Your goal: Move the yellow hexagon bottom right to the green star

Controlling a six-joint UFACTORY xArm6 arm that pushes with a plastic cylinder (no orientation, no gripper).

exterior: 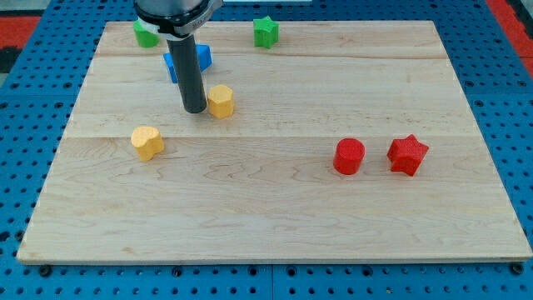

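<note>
The yellow hexagon (221, 101) lies left of the board's centre, in the upper half. My tip (194, 109) stands just to its left, touching or almost touching it. The green star (266, 32) sits near the view's top edge, up and to the right of the hexagon. The rod rises from the tip toward the view's top and hides part of a blue block (188, 60).
A yellow heart-like block (147, 142) lies down-left of my tip. A green block (146, 34) sits at the top left, partly behind the arm. A red cylinder (349, 156) and a red star (407, 154) lie at the right. The wooden board (275, 225) rests on a blue pegboard.
</note>
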